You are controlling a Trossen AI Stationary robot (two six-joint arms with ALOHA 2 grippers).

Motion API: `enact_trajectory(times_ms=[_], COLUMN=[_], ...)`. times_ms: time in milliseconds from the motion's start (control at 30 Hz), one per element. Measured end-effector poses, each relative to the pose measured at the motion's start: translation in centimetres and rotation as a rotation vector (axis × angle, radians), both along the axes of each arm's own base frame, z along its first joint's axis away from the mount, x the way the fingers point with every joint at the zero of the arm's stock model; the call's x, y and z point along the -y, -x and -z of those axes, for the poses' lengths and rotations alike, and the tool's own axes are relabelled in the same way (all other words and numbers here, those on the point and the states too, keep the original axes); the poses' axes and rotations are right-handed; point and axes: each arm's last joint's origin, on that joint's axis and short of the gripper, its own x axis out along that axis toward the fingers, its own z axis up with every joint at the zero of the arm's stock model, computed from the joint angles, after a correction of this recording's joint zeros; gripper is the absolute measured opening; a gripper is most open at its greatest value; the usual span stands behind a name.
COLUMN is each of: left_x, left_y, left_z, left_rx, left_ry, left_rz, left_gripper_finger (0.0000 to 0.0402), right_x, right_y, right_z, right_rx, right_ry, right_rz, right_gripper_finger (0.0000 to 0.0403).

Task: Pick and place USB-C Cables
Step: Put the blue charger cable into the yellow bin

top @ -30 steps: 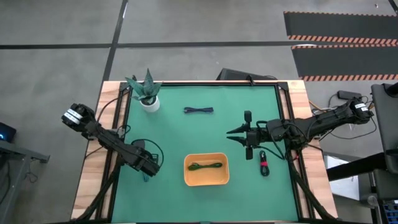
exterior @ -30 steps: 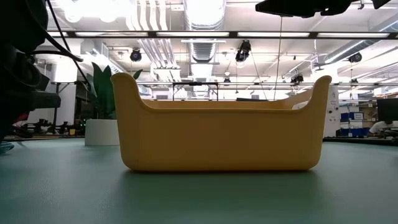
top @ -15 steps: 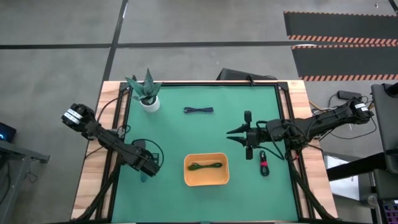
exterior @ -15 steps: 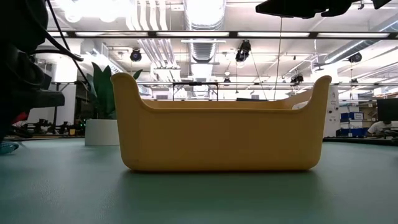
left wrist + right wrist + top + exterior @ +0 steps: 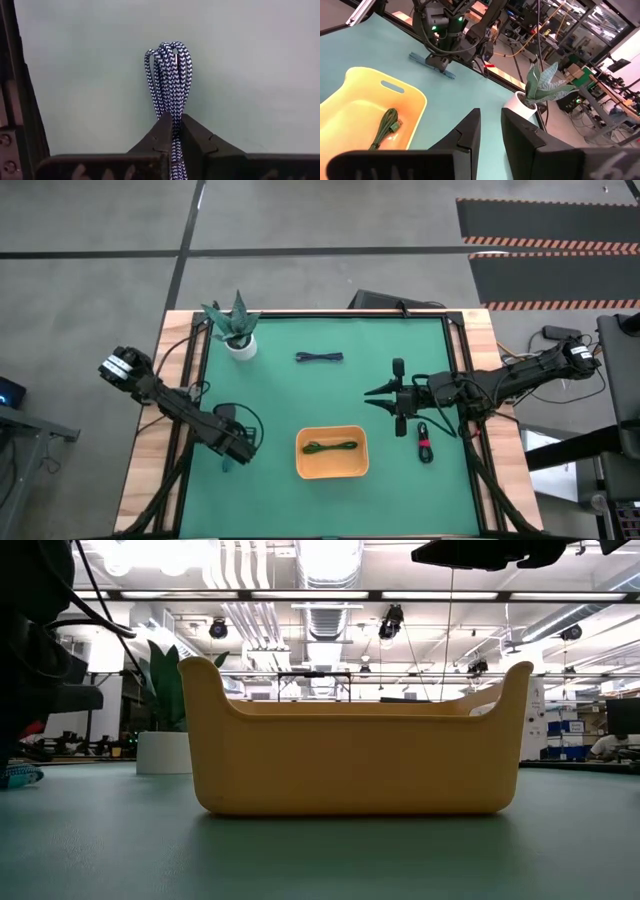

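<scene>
The left gripper [image 5: 173,131] was clamped on the braided teal-and-white cable bundle [image 5: 171,70], whose loop jutted beyond its fingertips; the right gripper [image 5: 397,393] hovered with fingers spread, holding nothing.

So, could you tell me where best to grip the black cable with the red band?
Grip the black cable at its red band, mid-length, where the strands are cinched together. It lies flat on the green mat, so come straight down from above, fingers across its narrow width. The right gripper hangs nearest.
</scene>
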Motion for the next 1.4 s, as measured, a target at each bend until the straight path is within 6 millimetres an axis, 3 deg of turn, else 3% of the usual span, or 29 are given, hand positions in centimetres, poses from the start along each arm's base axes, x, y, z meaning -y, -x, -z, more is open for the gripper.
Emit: enact_trajectory(times_ms=[367, 600, 867, 1067, 1400], left_x=[0.2, 0.2, 0.1, 0.3, 2.2], left_y=[-0.2, -1.7, -2.8, -3.5, -8.0], left_z=[-4.0, -7.1, -12.1, -14.4, -17.8], left_rx=[-0.022, 0.032, 0.071, 0.146, 0.254], left_ry=[0.052, 0.098, 0.106, 0.083, 0.03], left_rz=[0.109, 0.206, 0.283, 0.343, 0.673], left_gripper_finger=[0.0005, 0.0004, 0.0004, 0.0004, 0.0004], right_x=[0.0, 0.0, 0.3, 0.5, 0.8], right_y=[0.0, 0.2, 1.4, 2.5, 3.6], right_z=[0.0, 0.0, -0.6, -0.9, -1.1], right_rx=[0.0, -0.006, -0.019, -0.035, -0.057], right_ry=[0.001, 0.001, -0.031, -0.073, -0.119], right_rz=[0.0, 0.0, 0.008, 0.018, 0.028], right_gripper_finger=[0.0068, 0.0068, 0.0068, 0.0068, 0.0068])
